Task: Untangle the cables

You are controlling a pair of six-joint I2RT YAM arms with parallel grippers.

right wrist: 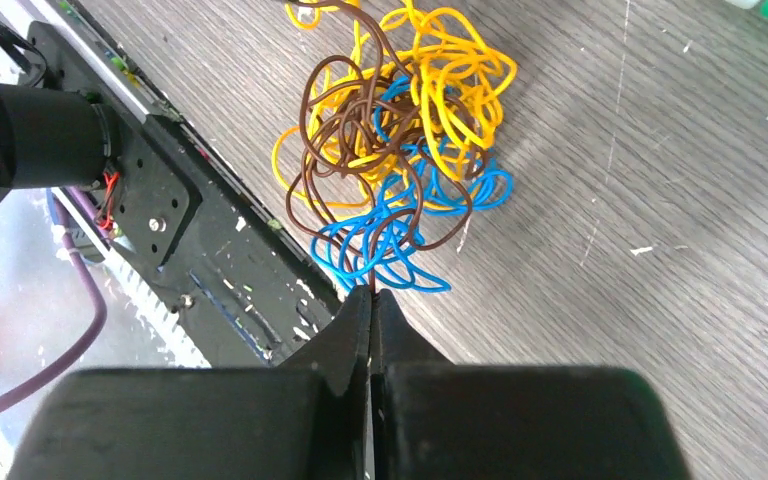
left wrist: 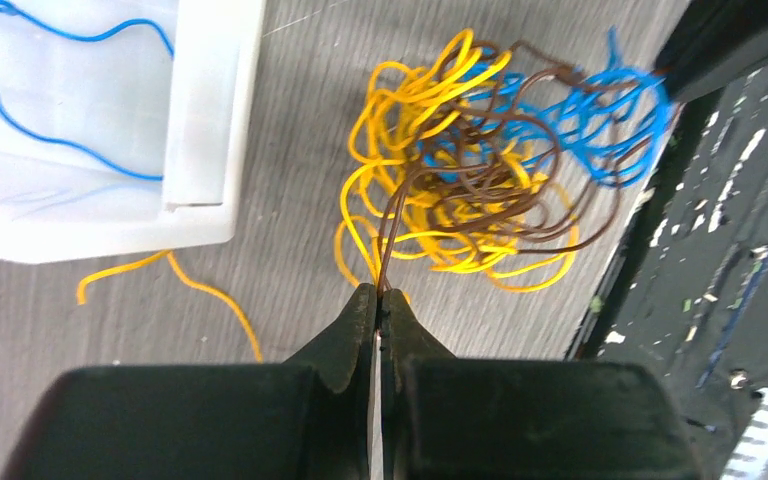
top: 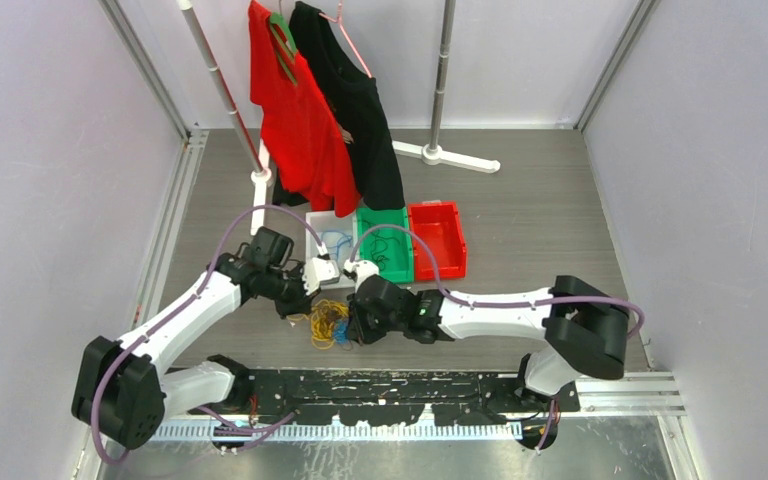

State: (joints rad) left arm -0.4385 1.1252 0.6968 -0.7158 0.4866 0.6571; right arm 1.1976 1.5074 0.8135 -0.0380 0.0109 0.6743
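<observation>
From above, the cables (top: 328, 322) lie as one small yellow, blue and dark knot on the desk (top: 540, 220), near its front edge and just short of the white bin (top: 328, 238). The left arm (top: 190, 310) and right arm (top: 490, 310) close in on the knot from either side.

In the left wrist view, the left claw (left wrist: 377, 296) is pressed together, pinching a brown cord (left wrist: 392, 215) where it leaves the tangle; a yellow loop sits right at the tips, possibly caught too. A loose yellow strand (left wrist: 165, 256) lies apart, beside the bin, and a blue cord (left wrist: 80, 155) already rests inside it.

In the right wrist view, the right claw (right wrist: 371, 296) is also squeezed tight, seemingly on a brown end below the blue loops.

The cords look light, limp and springy, so pulling one would likely drag the whole bunch. A free end or an outer loop seems the best hold, drawn slowly while the other claw anchors the rest.
</observation>
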